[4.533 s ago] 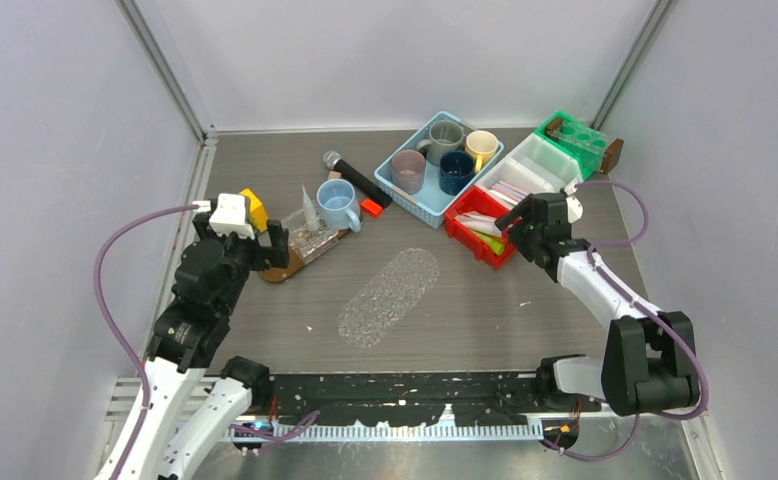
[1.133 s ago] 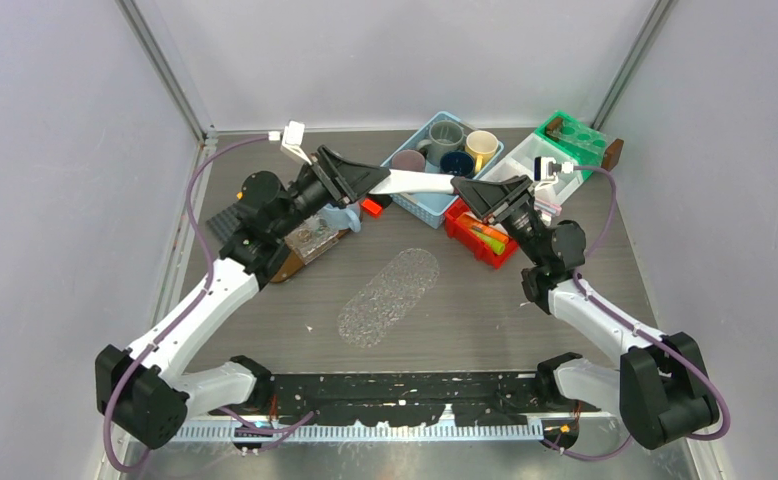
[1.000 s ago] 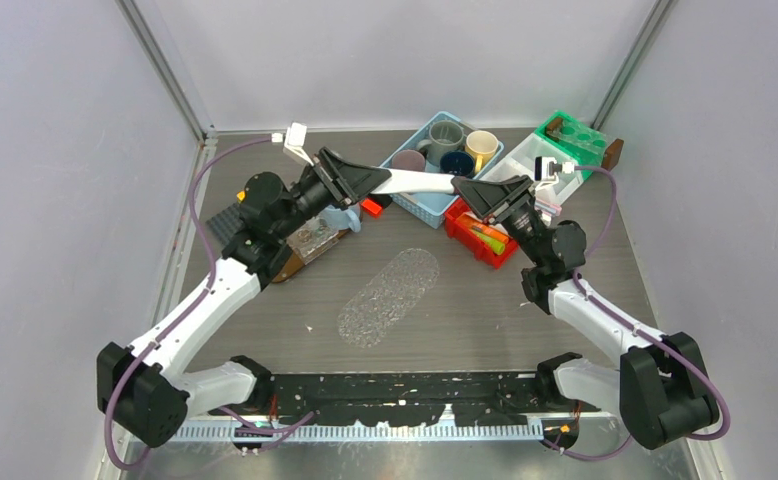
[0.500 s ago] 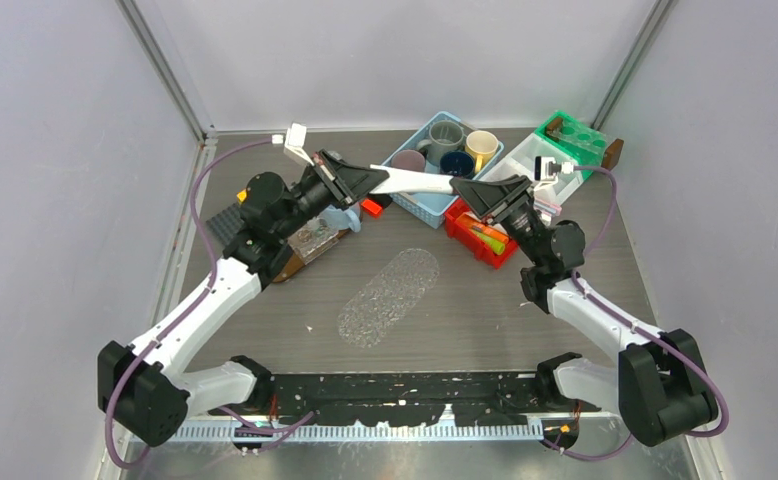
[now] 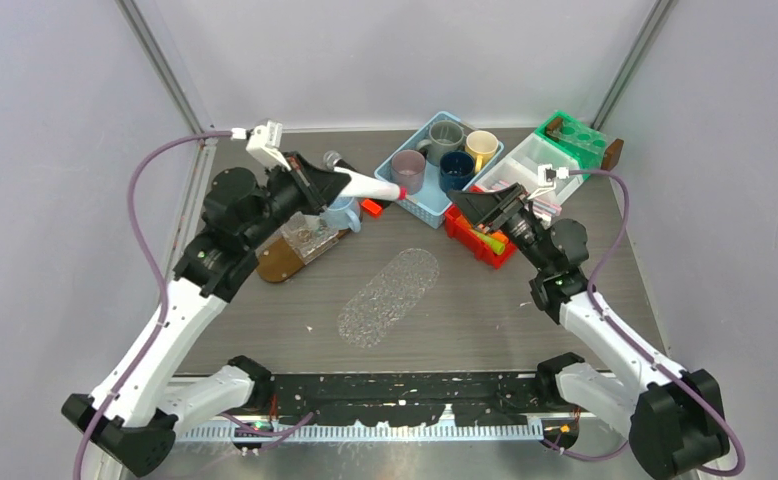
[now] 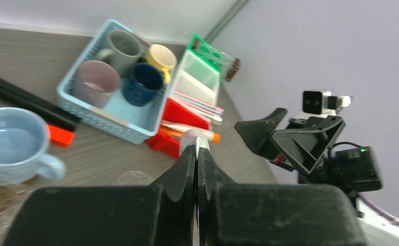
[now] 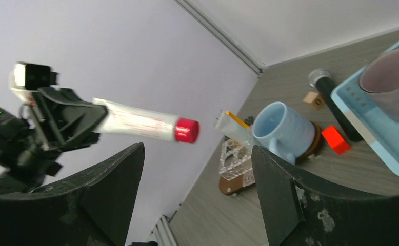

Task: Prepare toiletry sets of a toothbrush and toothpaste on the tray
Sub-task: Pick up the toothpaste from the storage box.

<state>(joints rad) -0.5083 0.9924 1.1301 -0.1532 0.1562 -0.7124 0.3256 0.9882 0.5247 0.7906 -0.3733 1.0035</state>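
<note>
left fingers [image 5: 322, 186] pinch the toothpaste tube [image 5: 370, 187] by its tail, aloft at 11 o'clock; right fingers [image 5: 470, 206] stand spread. best to stand it in the clear holder on the brown tray at left before letting go. at 2 o'clock, the red bin [image 5: 457, 222] holds more tubes [image 5: 490, 240], the white bin [image 5: 540, 152] holds toothbrushes [image 5: 510, 188], and the blue basket [image 5: 420, 210] holds mugs [image 5: 457, 170].

A grey wood-grain bench [image 5: 525, 320] is boxed in by plain pale lilac-grey wall panels [image 5: 395, 60] at the back and on both sides. Slanted silver metal posts [image 5: 162, 70] mark the rear corners. The light is even, seemingly from overhead.
</note>
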